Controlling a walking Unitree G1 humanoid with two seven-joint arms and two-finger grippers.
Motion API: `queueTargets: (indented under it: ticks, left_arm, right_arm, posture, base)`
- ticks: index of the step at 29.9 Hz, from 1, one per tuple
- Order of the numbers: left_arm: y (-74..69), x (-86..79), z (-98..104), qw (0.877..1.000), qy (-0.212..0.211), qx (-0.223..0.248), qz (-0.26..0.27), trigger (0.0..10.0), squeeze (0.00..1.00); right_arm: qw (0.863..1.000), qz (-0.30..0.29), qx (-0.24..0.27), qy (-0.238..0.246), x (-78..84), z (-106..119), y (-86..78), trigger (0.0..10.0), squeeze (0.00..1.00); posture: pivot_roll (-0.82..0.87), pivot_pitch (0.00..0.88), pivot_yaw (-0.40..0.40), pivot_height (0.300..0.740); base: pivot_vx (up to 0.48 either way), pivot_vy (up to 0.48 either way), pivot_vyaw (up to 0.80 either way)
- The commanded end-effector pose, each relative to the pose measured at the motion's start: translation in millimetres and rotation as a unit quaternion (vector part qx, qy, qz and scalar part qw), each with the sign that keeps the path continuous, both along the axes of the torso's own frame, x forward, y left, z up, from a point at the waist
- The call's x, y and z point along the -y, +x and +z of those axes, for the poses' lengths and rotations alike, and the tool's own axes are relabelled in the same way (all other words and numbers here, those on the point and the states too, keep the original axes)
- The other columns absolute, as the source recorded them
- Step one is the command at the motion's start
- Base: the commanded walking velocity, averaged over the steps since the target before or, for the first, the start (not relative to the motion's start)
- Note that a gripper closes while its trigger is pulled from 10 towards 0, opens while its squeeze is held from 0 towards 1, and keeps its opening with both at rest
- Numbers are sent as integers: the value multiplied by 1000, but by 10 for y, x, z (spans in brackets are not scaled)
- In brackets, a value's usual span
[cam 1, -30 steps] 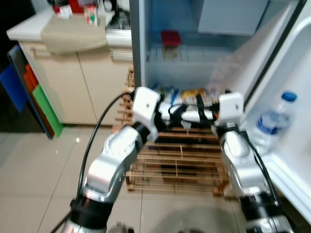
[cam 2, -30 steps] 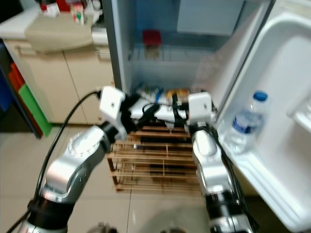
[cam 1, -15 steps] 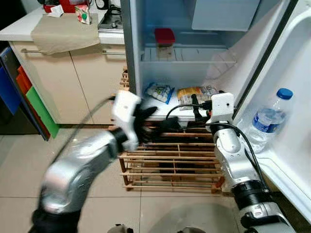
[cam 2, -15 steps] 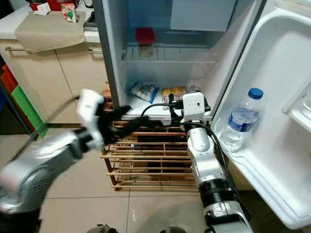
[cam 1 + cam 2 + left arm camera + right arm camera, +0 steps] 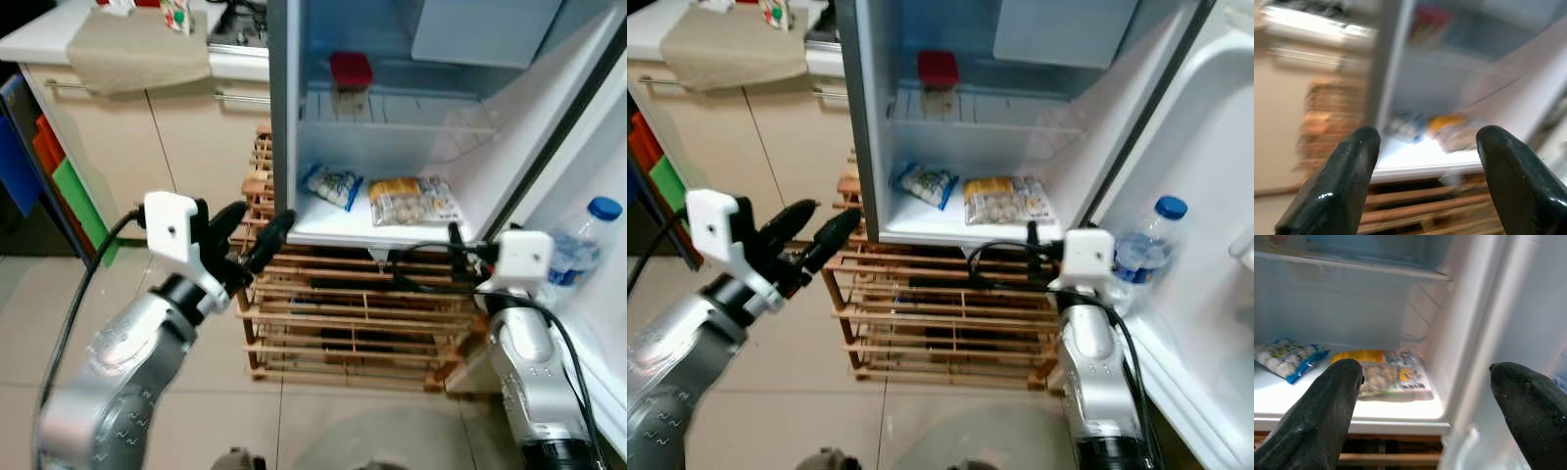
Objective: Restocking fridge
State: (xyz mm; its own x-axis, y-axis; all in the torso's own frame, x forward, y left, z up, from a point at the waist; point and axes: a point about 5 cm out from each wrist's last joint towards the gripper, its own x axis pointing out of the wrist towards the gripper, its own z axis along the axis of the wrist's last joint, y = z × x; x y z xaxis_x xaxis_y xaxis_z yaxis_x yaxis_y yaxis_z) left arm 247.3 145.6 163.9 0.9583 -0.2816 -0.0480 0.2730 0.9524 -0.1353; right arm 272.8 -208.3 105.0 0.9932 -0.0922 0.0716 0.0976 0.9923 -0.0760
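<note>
Scene: open fridge [image 5: 284,117] standing over a wooden rack [image 5: 362,323], its door [image 5: 1215,196] swung out on the robot's right.

Task items: two food packets lie flat on the lowest fridge shelf [image 5: 333,230]. The blue-and-white packet [image 5: 333,185] sits toward the shelf's left, and the yellow packet of round pieces [image 5: 413,201] just beside it on the right. They are close together; whether they touch cannot be told.

Other stock: a red-lidded container [image 5: 350,76] on the upper wire shelf and a water bottle [image 5: 580,247] in the door pocket.

Left hand [image 5: 253,240]: raised at the fridge's left outer edge, off the shelf corner. Both black fingers are spread apart and nothing is between them.

Right hand [image 5: 1009,264]: held low, just in front of the shelf lip. In the right wrist view the two fingers stand wide apart with nothing between them.

Bearing from right hand: the yellow packet lies at about 12 o'clock, just past the lip; the blue-and-white packet lies at about 11 o'clock.

Bearing from left hand: the blue-and-white packet lies at about 1 o'clock; the yellow packet lies beyond it, at about 2 o'clock.

Long axis: the yellow packet runs side to side on the shelf. The blue-and-white packet lies skewed, one end angled toward the left wall.

Nearer arm: judged to be the right for the yellow packet. The left is better placed for the blue-and-white packet.

Assessment: both hands are empty, so the next item appears not yet picked up.
</note>
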Motion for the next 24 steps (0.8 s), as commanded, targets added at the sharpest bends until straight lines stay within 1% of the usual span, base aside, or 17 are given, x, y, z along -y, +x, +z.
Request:
queueTargets:
  ticks: [1,2,3,4,5,6,8,9,11,12,13,14,15,16,17,19,24]
  left_arm:
    - [124,-81,-131,996,55,-1,73,10000,0]
    - [165,-110,-165,994,62,-3,91,10000,0]
    - [211,-136,-185,991,89,8,102,10000,0]
    - [262,-149,-186,986,127,35,104,10000,0]
    - [262,-149,-186,986,127,35,104,10000,0]
    - [282,-155,-194,981,153,50,106,10000,0]
    - [307,-161,-191,975,172,87,109,10000,0]
    - [306,-161,-187,969,192,111,110,10000,0]
    - [303,-182,-241,968,187,116,120,10000,0]
    - [294,-187,-257,965,195,126,123,10000,0]
    - [283,-175,-273,961,198,144,125,10000,0]
    - [283,-175,-273,961,198,144,125,10000,0]
    - [277,-166,-278,964,187,141,124,10000,0]
    - [275,-154,-285,970,165,130,124,10000,0]
    - [276,-136,-301,977,134,109,122,10000,0]
    - [284,-81,-309,984,101,100,110,10000,0]
    - [314,-107,-319,983,81,101,129,10000,0]
  right_arm:
    - [1000,-5,15,11,25,40,16,10000,0]
    - [1000,-6,19,12,19,46,30,10000,0]
    - [1000,-9,22,18,17,64,45,10000,0]
    - [999,-19,28,27,25,82,61,10000,0]
    - [999,-19,28,27,25,82,61,10000,0]
    - [999,-23,32,32,30,85,64,10000,0]
    - [998,-20,42,36,17,98,35,10000,0]
    - [998,-17,42,35,3,88,19,10000,0]
    - [998,-5,45,35,-21,75,-13,10000,0]
    - [999,2,44,24,-29,53,-31,10000,0]
    - [999,18,37,-1,-43,7,-65,10000,0]
    - [999,18,37,-1,-43,7,-65,10000,0]
    - [999,22,33,-10,-41,-13,-85,10000,0]
    - [999,22,28,-12,-24,-32,-106,10000,0]
    - [1000,18,23,-12,5,-48,-124,10000,0]
    - [1000,5,12,-12,82,-75,-152,10000,0]
    - [1000,14,10,-17,53,-87,-134,10000,0]
  posture:
    - [-56,0,4,736]
    - [-59,0,9,736]
    - [-71,0,25,736]
    - [-83,0,39,736]
    - [-83,0,39,736]
    - [-85,0,45,736]
    - [-99,0,61,736]
    - [-103,0,63,736]
    - [-108,0,61,736]
    - [-115,0,57,736]
    - [-119,0,49,736]
    - [-119,0,49,736]
    - [-118,0,43,736]
    - [-117,0,41,736]
    - [-115,0,32,736]
    - [-113,0,28,736]
    - [-113,0,24,736]
  base:
    - [0,0,0]
    - [0,0,0]
    - [0,0,0]
    - [0,0,0]
    - [0,0,0]
    - [0,0,0]
    - [0,0,0]
    - [0,0,0]
    - [0,0,0]
    - [0,0,0]
    - [0,0,0]
    - [0,0,0]
    - [0,0,0]
    - [0,0,0]
    - [0,0,0]
    - [0,0,0]
    - [0,0,0]
